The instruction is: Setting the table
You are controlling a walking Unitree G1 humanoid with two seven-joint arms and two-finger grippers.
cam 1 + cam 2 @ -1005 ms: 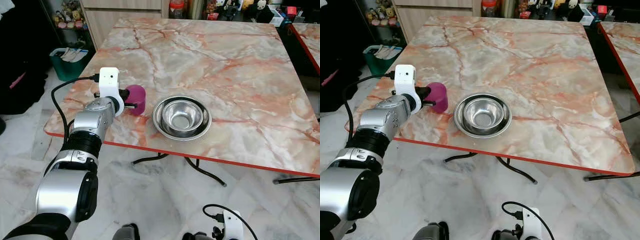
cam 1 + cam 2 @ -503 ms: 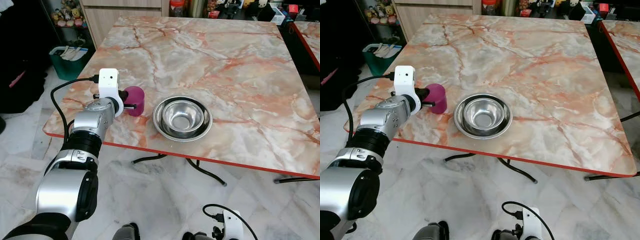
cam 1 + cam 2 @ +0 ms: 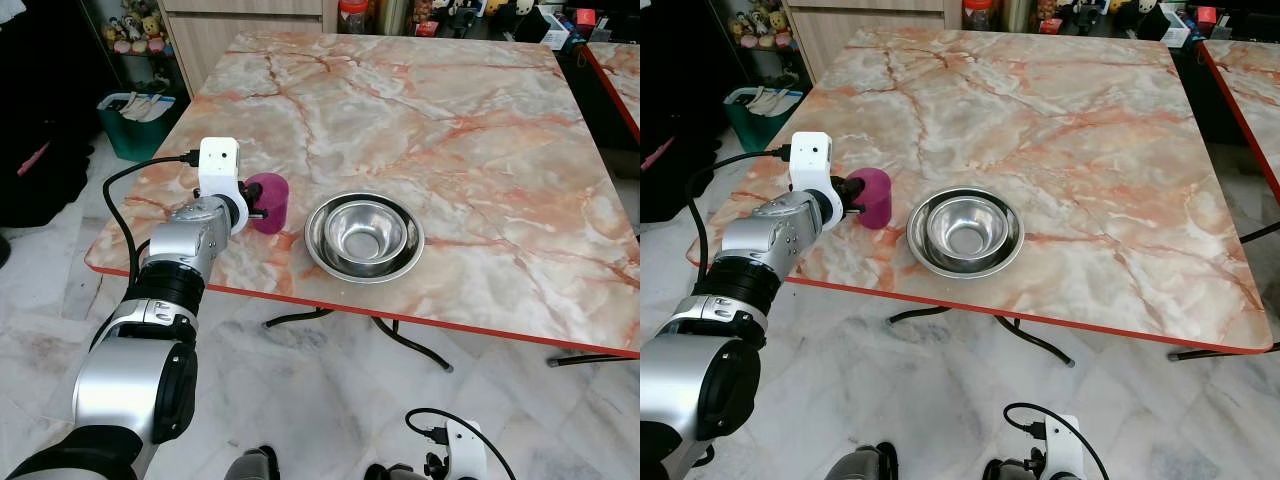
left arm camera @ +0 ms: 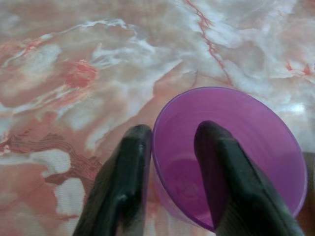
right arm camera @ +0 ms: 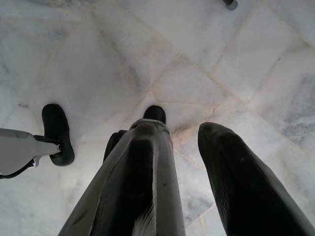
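The left gripper (image 4: 170, 167) straddles the rim wall of the purple cup (image 3: 269, 201) — one finger inside, one outside. The cup stands mouth-up, tilted slightly, near the marble table's (image 3: 480, 140) front-left edge, just beside the steel bowls (image 3: 364, 236). The right gripper (image 5: 189, 177) hangs over the floor (image 5: 88, 64) — fingers parted, empty.

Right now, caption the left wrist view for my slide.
Left pincer straddling the rim of a purple plastic cup on the marble table.

One purple cup (image 3: 270, 201), two steel bowls (image 3: 364, 236).
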